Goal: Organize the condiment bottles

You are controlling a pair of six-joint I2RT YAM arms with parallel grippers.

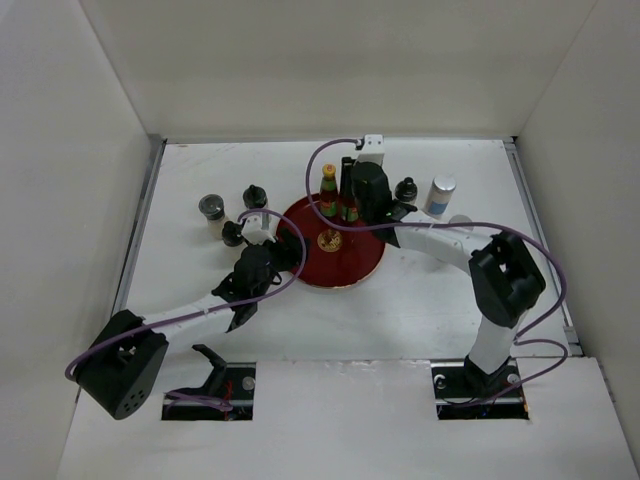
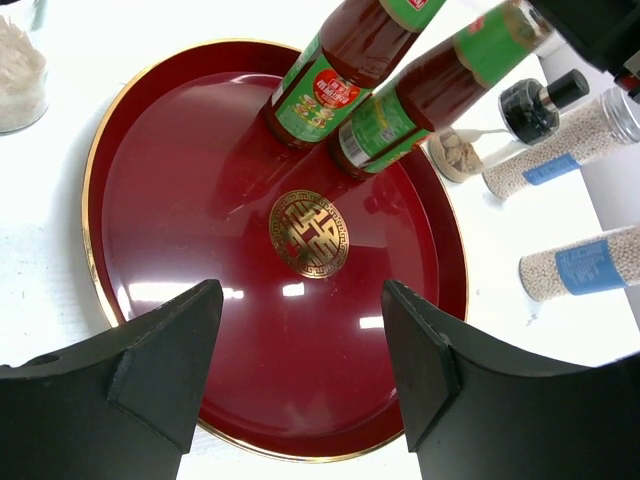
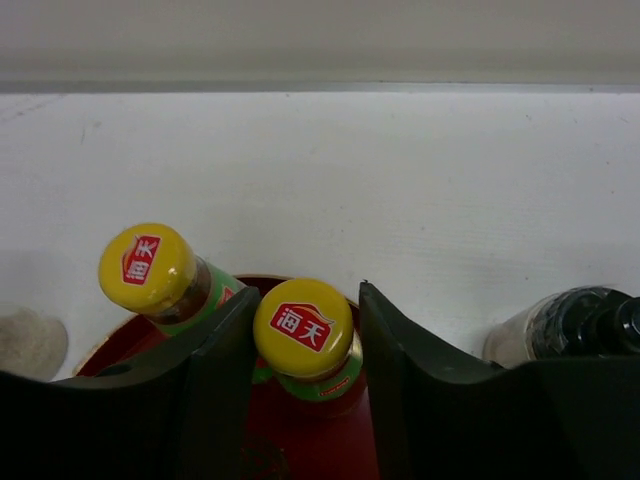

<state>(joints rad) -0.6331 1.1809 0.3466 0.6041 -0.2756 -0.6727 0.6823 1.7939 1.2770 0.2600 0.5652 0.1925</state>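
Two dark condiment bottles with yellow-orange caps stand on the far part of the round red tray (image 1: pixel 340 265). My right gripper (image 3: pixel 308 295) is open and straddles the cap of the right-hand bottle (image 3: pixel 302 328), with a thin gap on the right side. The other bottle (image 3: pixel 148 268) stands just left of my left finger. My left gripper (image 2: pixel 300 300) is open and empty over the tray's near-left rim (image 2: pixel 95 270). Both bottles show in the left wrist view (image 2: pixel 318 92) (image 2: pixel 400 115). Two pale blue-banded shakers (image 2: pixel 560 160) (image 2: pixel 590 265) stand right of the tray.
A grey-lidded jar (image 1: pixel 211 208) and two black-capped bottles (image 1: pixel 254 196) (image 1: pixel 232 233) stand left of the tray. A black-capped bottle (image 1: pixel 406 188) and a shaker (image 1: pixel 438 195) stand to its right. White walls enclose the table.
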